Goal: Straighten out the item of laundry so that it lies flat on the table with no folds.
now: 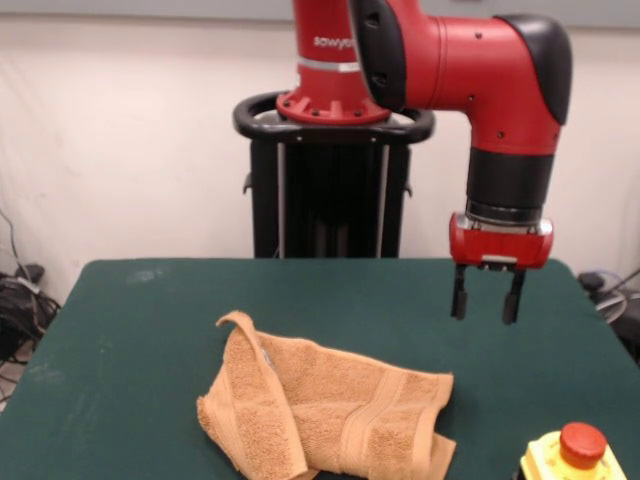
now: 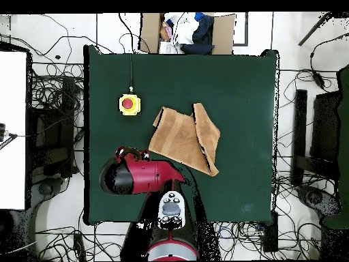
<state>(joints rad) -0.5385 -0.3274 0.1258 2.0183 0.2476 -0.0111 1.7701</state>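
While the arm hangs over the worktop [image 1: 120, 330], the gripper [image 1: 487, 300] sits in the air with its two black fingers [image 1: 459, 297] spread apart, pinching nothing. It is above bare green felt, up and to the right of the towel [image 1: 330, 410] in the front view, not touching it. Towel lies crumpled near the front edge of the worktop in that view: one side folded over itself into a raised ridge with a corner sticking up at the left, woven band running across the flatter right part, lower edge bunched. Overhead view shows the towel [image 2: 184, 140] around the middle of the worktop [image 2: 245, 82], one flap folded over along its right side, roughly a slanted shape. Arm's red and black body [image 2: 140, 176] covers the worktop just below and left of the towel there; gripper itself hidden under it. Yellow box with red button [image 1: 580, 455] sits near the towel, apart from it; overhead it [image 2: 129, 104] is left of the towel. Cardboard box with clothes [image 2: 187, 31] sits beyond the far edge.
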